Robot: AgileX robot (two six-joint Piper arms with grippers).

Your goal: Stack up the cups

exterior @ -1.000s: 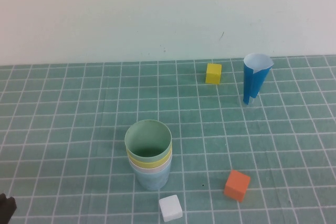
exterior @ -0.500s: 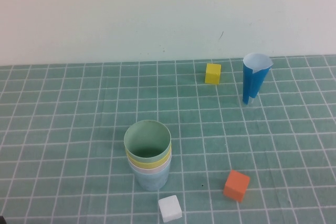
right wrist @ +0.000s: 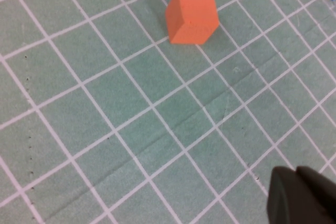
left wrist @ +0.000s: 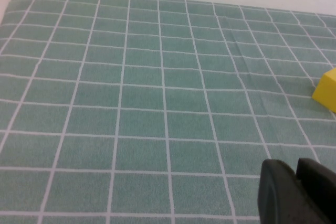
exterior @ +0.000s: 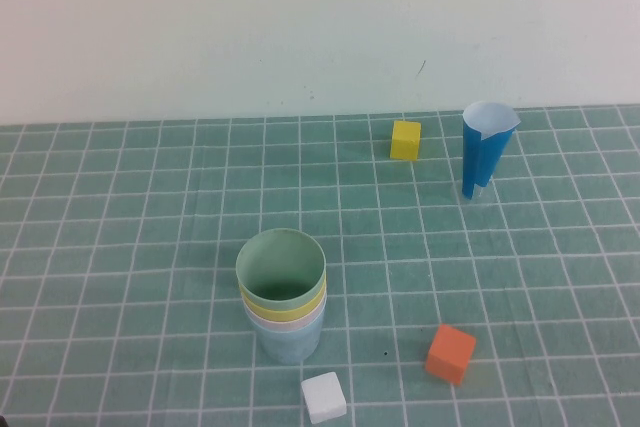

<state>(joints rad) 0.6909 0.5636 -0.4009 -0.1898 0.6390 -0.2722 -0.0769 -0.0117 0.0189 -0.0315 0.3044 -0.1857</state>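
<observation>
The four cups stand nested in one upright stack [exterior: 283, 297] on the green grid mat, front centre-left in the high view. The green cup [exterior: 281, 263] is on top, then the yellow rim [exterior: 284, 305], the pink rim [exterior: 288, 319] and the light blue cup [exterior: 290, 343] at the bottom. Neither gripper shows in the high view. My left gripper [left wrist: 294, 169] is shut and empty over bare mat. My right gripper [right wrist: 296, 174] is shut and empty, near the orange cube [right wrist: 191, 17]. The cups do not show in either wrist view.
A tall dark-blue cone cup [exterior: 485, 152] and a yellow cube [exterior: 406, 139] stand at the back right. The orange cube [exterior: 451, 352] and a white cube [exterior: 324, 396] lie in front, right of the stack. The yellow cube also shows in the left wrist view [left wrist: 326, 90].
The dark tip of my left gripper at the bottom left corner of the high view has drawn back out of view. The cup stack and cubes have not moved.
</observation>
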